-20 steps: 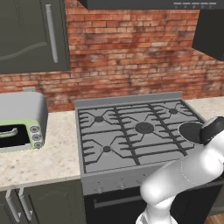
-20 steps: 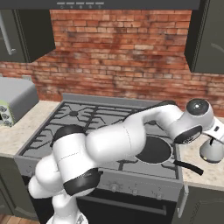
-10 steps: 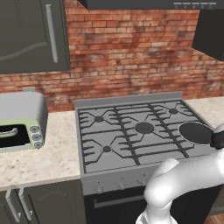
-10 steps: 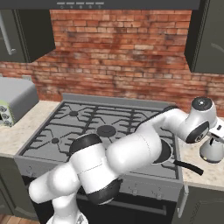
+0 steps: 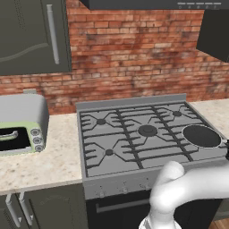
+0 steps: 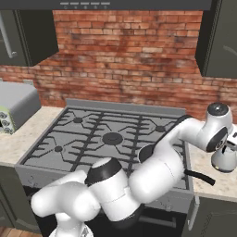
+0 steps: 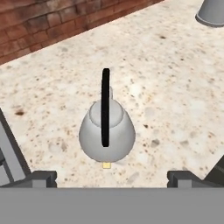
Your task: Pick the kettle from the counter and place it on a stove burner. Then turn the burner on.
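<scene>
One item to lift: the kettle (image 7: 107, 131), small, silver-grey, cone-shaped, standing upright on the speckled countertop (image 7: 166, 87) right of the stove (image 6: 106, 139). I see it from above, between and just ahead of my gripper (image 7: 112, 177), whose jaws are spread wide and hold nothing. Handling, as I judge it: rigid metal, light if empty, its smooth sloped wall likely to slip. Best hold: the thin black arched handle (image 7: 105, 107), running straight away from me over the lid, pinched across its top. Grey object (image 7: 213, 12), far right corner: not identifiable.
</scene>
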### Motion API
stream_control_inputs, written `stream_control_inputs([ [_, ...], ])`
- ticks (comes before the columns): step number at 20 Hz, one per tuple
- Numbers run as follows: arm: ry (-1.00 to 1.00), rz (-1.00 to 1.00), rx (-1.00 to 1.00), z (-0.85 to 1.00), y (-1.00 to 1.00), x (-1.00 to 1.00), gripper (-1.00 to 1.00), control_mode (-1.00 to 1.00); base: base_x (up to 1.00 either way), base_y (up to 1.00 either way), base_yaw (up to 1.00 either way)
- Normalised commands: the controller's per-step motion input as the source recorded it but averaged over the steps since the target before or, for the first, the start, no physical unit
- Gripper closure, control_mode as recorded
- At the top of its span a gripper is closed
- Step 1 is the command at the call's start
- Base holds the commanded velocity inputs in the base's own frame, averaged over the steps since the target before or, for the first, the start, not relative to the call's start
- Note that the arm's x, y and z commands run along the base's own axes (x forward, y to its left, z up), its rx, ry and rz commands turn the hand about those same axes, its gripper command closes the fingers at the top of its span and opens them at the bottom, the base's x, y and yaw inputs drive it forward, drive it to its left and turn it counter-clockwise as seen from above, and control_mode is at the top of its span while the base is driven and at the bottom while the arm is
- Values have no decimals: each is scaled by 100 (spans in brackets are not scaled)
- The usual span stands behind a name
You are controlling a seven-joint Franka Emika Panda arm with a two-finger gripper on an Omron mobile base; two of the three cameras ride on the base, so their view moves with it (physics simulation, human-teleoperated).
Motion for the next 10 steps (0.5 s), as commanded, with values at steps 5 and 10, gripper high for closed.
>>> stream_control_inputs([
  [5, 1, 0, 0, -15, -6, 2, -100, -100, 0, 0, 0],
  [10, 0, 0, 0, -22, -5, 7, -100, -100, 0, 0, 0],
])
